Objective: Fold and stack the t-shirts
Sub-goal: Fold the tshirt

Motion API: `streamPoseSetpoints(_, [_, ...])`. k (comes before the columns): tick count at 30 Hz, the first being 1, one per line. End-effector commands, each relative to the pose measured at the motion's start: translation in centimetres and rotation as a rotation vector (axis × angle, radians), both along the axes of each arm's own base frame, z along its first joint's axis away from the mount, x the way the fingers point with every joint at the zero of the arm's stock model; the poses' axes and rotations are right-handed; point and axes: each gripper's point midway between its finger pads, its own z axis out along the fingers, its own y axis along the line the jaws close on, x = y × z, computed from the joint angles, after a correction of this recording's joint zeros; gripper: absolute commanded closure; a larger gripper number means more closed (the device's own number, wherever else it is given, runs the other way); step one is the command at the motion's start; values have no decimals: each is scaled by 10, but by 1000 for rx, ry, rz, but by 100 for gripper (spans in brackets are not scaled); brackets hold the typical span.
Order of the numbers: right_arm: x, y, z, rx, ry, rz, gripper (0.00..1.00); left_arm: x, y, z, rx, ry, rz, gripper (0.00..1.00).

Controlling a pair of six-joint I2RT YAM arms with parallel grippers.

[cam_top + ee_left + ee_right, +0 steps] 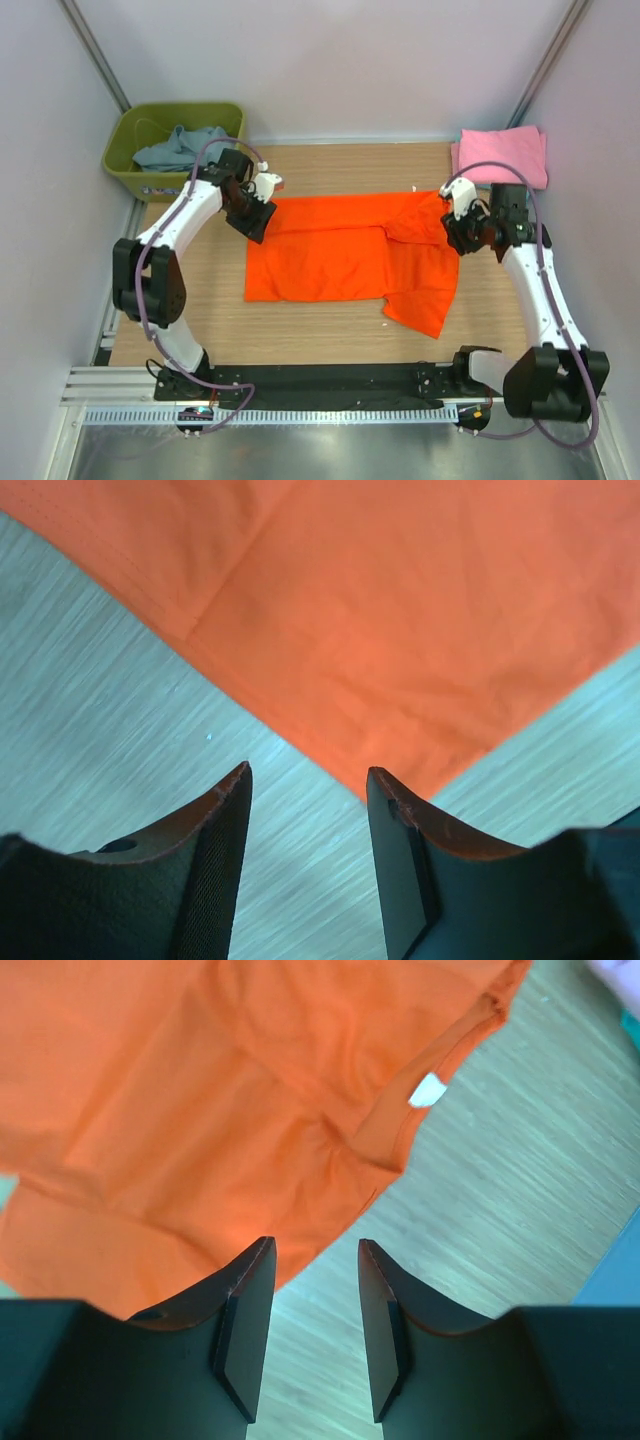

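At the far corners of the orange t-shirt, which lies spread on the surface with its long axis running left to right, one arm stands at each end. The left end effector is released and empty, the shirt's left corner just ahead of its gap, apart from it. The right end effector is likewise parted and empty, at the collar-end edge. Each arm is nearest its own end. Beyond the shirt's right end lies a folded pink t-shirt.

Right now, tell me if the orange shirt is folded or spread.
Half-folded. The orange shirt lies flat at left, but its right end is doubled over in rumpled layers.
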Motion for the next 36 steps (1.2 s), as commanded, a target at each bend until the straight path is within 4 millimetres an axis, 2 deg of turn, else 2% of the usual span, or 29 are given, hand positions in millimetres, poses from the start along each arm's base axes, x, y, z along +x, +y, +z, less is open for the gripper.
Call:
streamPoseSetpoints(1, [-33,9,-24,-110,15,229,56,-23,7,23,56,-83,-214,49])
streamPoseSetpoints(3, [-58,16,-35,-133,39,322,57,-39,4,17,67,-63,-254,49])
streamPoseSetpoints(4, [-67,18,-39,-141,43,357,57,-46,3,19,70,-71,-274,49])
streamPoseSetpoints(7, [-93,21,-48,-204,-11,474,55,-62,-5,8,113,-74,-330,49])
streamPoseSetpoints(9, [-104,28,-53,-218,-58,567,54,-64,-13,7,122,-81,-324,48])
streamPoseSetpoints(10, [-109,32,-47,-232,-109,599,54,-64,-17,8,112,-79,-308,48])
streamPoseSetpoints(12, [-129,40,-50,-226,-112,684,53,-66,-22,8,89,-45,-263,48])
streamPoseSetpoints(16, [-169,43,-59,-240,-68,784,54,-61,-25,13,80,-29,-208,48])
streamPoseSetpoints(20, [-190,47,-68,-288,-96,929,54,-53,-28,9,76,-50,-174,48])
streamPoseSetpoints(24, [-195,54,-75,-229,-55,979,54,-46,-30,2,81,-40,-142,49])
streamPoseSetpoints(29, [-191,53,-83,-191,18,1012,54,-35,-32,-6,83,-50,-92,49])
streamPoseSetpoints(36, [-190,54,-92,-202,52,1094,54,-40,-27,-20,96,-45,-68,50])
